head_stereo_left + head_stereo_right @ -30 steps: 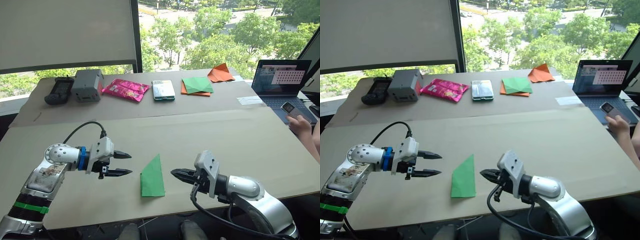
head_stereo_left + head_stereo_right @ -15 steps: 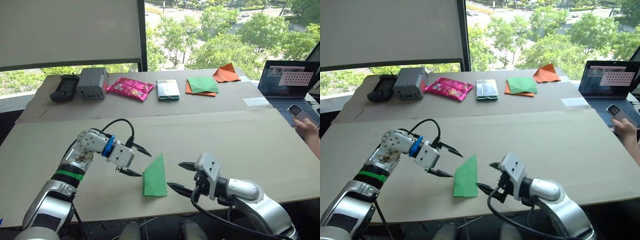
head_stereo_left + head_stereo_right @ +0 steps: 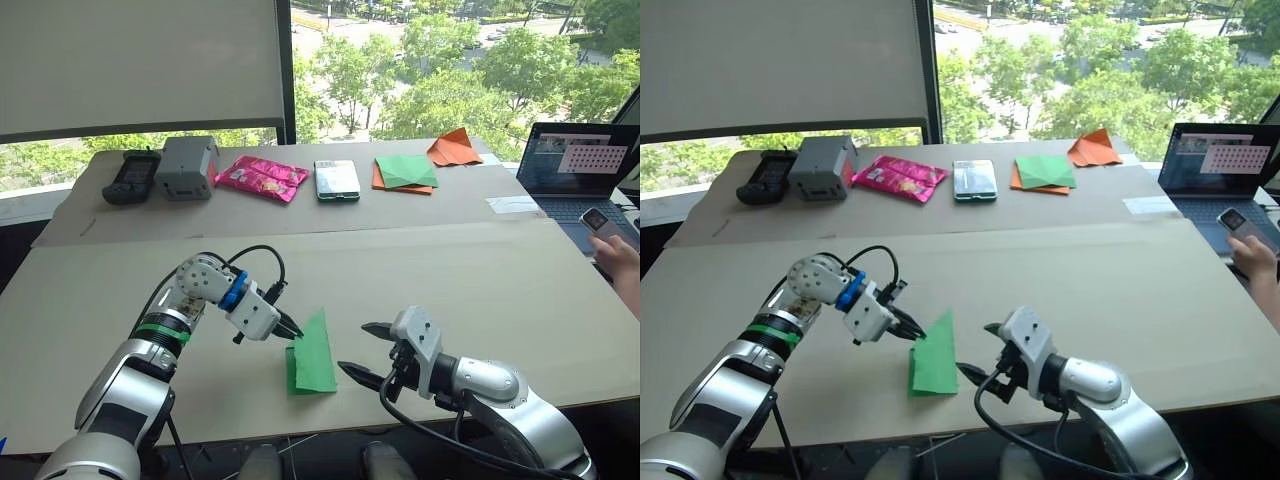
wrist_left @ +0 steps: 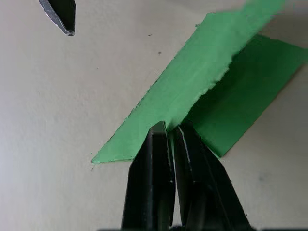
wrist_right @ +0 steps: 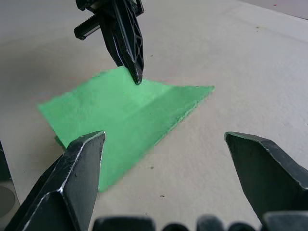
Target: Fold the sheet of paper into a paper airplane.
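Left tool (image 4: 166, 129) pinches sheet of paper's (image 3: 314, 352) edge.

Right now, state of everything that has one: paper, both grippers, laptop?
sheet of paper: partly folded, lying on the table, one flap raised.
left gripper: shut on the raised flap's edge.
right gripper: open, beside the paper, not touching it.
laptop: lid open, screen lit.
phone: held in a person's hand.

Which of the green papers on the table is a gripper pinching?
The bright green sheet of paper on the near side; the left gripper is shut on its edge. The darker green square lies far off, untouched.
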